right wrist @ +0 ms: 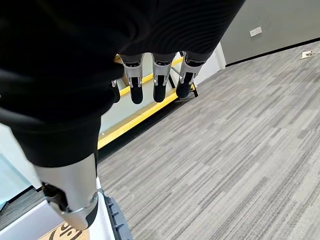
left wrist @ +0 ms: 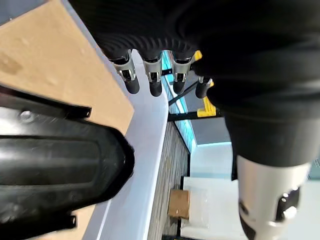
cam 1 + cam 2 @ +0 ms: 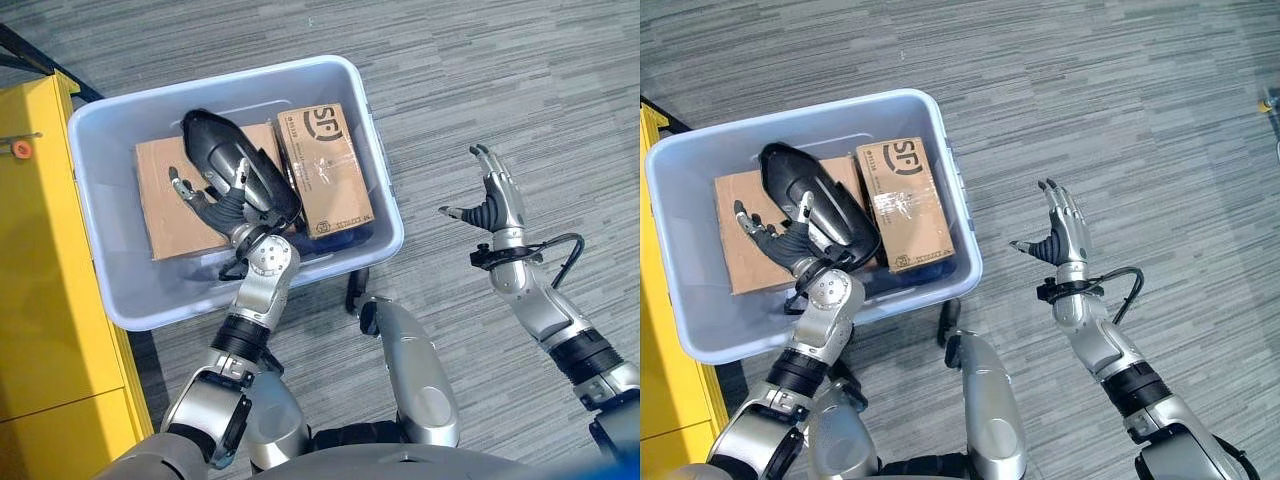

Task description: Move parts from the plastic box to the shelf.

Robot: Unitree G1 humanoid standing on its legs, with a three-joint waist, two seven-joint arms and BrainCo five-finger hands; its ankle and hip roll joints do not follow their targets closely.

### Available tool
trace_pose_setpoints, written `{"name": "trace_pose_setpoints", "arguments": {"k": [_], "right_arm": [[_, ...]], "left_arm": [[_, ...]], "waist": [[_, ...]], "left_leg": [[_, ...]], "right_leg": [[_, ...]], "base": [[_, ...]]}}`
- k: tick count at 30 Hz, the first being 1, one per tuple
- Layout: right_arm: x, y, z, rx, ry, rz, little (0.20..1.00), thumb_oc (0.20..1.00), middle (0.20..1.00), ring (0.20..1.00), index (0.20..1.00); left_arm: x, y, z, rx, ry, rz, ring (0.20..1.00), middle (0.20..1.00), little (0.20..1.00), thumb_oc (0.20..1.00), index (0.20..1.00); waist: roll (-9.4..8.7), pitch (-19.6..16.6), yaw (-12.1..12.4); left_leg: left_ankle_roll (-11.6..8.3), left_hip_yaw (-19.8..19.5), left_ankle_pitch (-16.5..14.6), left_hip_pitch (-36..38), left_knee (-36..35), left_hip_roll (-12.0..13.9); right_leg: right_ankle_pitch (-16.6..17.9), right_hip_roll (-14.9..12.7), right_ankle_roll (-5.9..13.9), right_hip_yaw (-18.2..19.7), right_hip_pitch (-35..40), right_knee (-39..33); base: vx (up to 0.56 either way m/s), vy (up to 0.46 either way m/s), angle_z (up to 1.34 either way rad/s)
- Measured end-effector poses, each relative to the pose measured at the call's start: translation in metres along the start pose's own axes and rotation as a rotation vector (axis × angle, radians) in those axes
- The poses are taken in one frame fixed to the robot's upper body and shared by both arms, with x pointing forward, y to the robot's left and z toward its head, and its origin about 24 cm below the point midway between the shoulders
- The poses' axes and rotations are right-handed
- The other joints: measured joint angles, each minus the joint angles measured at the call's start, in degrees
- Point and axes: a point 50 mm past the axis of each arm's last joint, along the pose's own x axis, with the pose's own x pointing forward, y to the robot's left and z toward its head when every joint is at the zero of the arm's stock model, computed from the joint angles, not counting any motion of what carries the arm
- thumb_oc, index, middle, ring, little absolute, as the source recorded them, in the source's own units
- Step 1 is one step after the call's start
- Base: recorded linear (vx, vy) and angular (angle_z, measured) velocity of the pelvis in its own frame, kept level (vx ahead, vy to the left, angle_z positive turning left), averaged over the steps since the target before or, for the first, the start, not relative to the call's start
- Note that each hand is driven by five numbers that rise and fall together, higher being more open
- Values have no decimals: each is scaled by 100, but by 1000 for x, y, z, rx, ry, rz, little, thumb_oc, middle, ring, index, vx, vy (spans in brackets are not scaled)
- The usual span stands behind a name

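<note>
A: Is any writing showing on the things in the plastic box (image 3: pixel 92 150)?

B: The smaller cardboard box (image 3: pixel 325 168) is carrying dark print on its top, a big round logo with letters near the far end and small lines of text along its edges. I am leaving the wording unread. Clear tape is running across its middle. The larger cardboard box (image 3: pixel 165 200) beside it is showing a plain brown face.

A: And the part itself?

B: The black part (image 3: pixel 232 160) is lying on the larger cardboard box, inside the pale blue-grey plastic box. It is a long, glossy, rounded shell, wide at one end and tapering toward the other, with a silver patch on its upper side. In the left wrist view its dark moulded surface (image 2: pixel 55 165) is sitting against the brown cardboard, next to the box's light wall.

A: What is the left hand (image 3: pixel 215 205) doing?

B: It is reaching into the plastic box, resting just beside the black part over the larger cardboard box. Its fingers (image 2: pixel 132 80) are standing straight and relaxed, curled around nothing.

A: And the right hand (image 3: pixel 495 205)?

B: It is hanging over the grey carpet (image 3: pixel 480 90), well apart from the box, fingers spread wide and holding nothing. The yellow shelf (image 3: pixel 40 250) is standing along the plastic box's left side.
</note>
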Motion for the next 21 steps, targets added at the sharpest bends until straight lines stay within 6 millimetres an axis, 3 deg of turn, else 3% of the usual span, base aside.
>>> {"name": "trace_pose_setpoints", "arguments": {"k": [2, 6, 9, 13, 15, 21], "right_arm": [[4, -1, 4, 3, -16, 9, 1000, 1000, 1000, 1000, 1000], [5, 0, 5, 3, -18, 29, 1000, 1000, 1000, 1000, 1000], [6, 3, 8, 0, -30, 40, 1000, 1000, 1000, 1000, 1000], [21, -2, 21, -3, -67, 26, 1000, 1000, 1000, 1000, 1000], [21, -2, 20, -8, -58, 41, 1000, 1000, 1000, 1000, 1000], [21, -1, 17, -4, -30, 47, 1000, 1000, 1000, 1000, 1000]], "left_arm": [[3, -2, -13, 99, 36, -43, 1000, 1000, 1000, 1000, 1000], [-5, 2, -39, 106, 226, 34, 1000, 1000, 1000, 1000, 1000], [-10, 7, -43, 101, 257, 138, 1000, 1000, 1000, 1000, 1000], [-12, -4, -53, 107, 346, 59, 1000, 1000, 1000, 1000, 1000], [-15, 0, -66, 127, 430, 106, 1000, 1000, 1000, 1000, 1000], [-5, -7, -59, 104, 410, 71, 1000, 1000, 1000, 1000, 1000]], "waist": [[-49, -3, 0], [-81, 13, -35], [-115, 11, -8], [-203, -6, 5], [-203, -6, -57], [-205, -8, -155]], "left_leg": [[-27, 0, -20, -191, 92, 53], [-31, 14, -22, -254, 109, 112], [-32, -5, -23, -336, 189, 164], [-143, -52, -193, -709, 517, 232], [-125, -47, -207, -725, 514, 240], [-129, -17, -221, -791, 522, 234]], "right_leg": [[1, -7, 4, -40, -145, 17], [-10, 0, 2, -56, -203, 36], [-34, 10, 17, -95, -202, 48], [-29, -36, 19, -133, -416, 125], [-36, -47, 28, -135, -431, 116], [4, -51, -34, -113, -534, 158]], "base": [[-42, -17, 5], [-21, -30, 0], [-17, -12, 8], [-28, 13, 8], [0, 0, 0], [3, 23, -2]]}}
